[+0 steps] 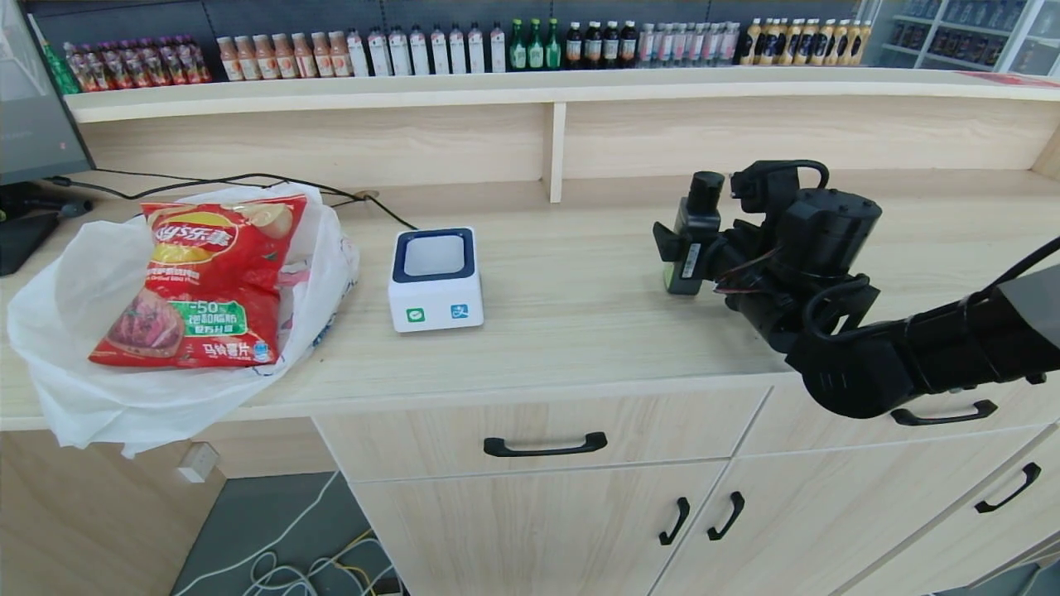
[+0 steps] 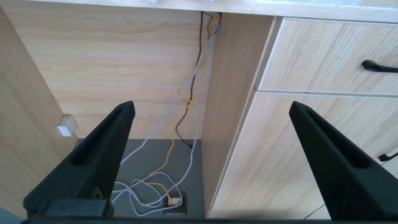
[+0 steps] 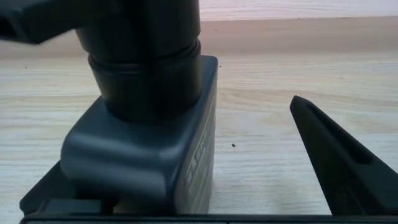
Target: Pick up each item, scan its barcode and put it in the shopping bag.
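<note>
Shopping bag (image 1: 58, 331): white thin plastic, lying slumped on the counter (image 1: 580, 331) left of the scanner (image 1: 436, 280), mouth open. One fold hangs over the counter's front edge. A red chips bag (image 1: 203, 281) lies in the mouth, face up, partly on the plastic. What else the bag holds cannot be told.

Scanner: white cube with a blue-rimmed window facing up, its cable running off behind it toward the bag.

Dark bottle (image 1: 691, 240): upright on the counter well to the right of the scanner, black cap on, flat sides, a label strip on one side. The right gripper (image 1: 687, 257) sits around it at body height. In the right wrist view the bottle (image 3: 149, 124) is close against one side of the right gripper (image 3: 211, 106), while the other finger (image 3: 336, 162) stands off from it with bare counter between. So the fingers are spread, not clamped.

Left gripper (image 2: 211, 109): below the scanner's level, fingers wide apart and holding nothing, facing the recess under the counter where loose cables (image 2: 155, 186) lie on the floor, beside the drawer fronts.

Room: bare wood runs between the scanner and the bottle. A raised back ledge lies beyond the scanner and the counter's front edge lies before it.
</note>
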Tool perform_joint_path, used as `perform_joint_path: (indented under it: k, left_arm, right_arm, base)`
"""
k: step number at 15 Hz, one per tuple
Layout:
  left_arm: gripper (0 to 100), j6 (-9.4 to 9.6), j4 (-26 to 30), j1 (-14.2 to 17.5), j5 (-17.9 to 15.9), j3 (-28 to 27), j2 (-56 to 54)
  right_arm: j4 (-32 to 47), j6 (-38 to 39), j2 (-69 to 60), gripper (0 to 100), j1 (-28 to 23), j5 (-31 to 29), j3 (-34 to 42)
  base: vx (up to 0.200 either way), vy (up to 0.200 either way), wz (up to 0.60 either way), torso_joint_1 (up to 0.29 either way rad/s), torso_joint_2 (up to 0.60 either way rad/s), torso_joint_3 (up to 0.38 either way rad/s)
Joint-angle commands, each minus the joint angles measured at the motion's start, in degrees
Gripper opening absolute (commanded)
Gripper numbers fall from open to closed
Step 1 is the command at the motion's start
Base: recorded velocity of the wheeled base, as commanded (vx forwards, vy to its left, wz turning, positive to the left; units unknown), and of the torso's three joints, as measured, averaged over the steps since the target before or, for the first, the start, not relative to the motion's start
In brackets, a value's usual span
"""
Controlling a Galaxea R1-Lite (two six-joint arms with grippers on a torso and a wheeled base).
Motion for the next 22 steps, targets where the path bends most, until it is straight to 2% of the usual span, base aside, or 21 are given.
perform_joint_path:
  k: [1, 6, 7, 22]
  left_arm:
    - [100, -0.02, 0.0, 0.0, 0.0, 0.0, 0.0]
    - [100, -0.02, 0.0, 0.0, 0.0, 0.0, 0.0]
    - [100, -0.02, 0.0, 0.0, 0.0, 0.0, 0.0]
    - [100, -0.02, 0.0, 0.0, 0.0, 0.0, 0.0]
  right_arm:
    - [-0.1, 0.0, 0.3, 100, 0.1, 0.0, 0.0]
    - [-0.1, -0.1, 0.4, 100, 0.2, -0.1, 0.1]
    - [-0.1, -0.1, 0.3, 0, 0.2, -0.1, 0.0]
    - [-0.6, -0.4, -0.6, 0, 0.8, -0.1, 1.2]
  base:
    - [0.000, 0.000, 0.00, 0.000, 0.00, 0.000]
    - [0.000, 0.000, 0.00, 0.000, 0.00, 0.000]
    - [0.000, 0.000, 0.00, 0.000, 0.00, 0.000]
    - [0.000, 0.000, 0.00, 0.000, 0.00, 0.000]
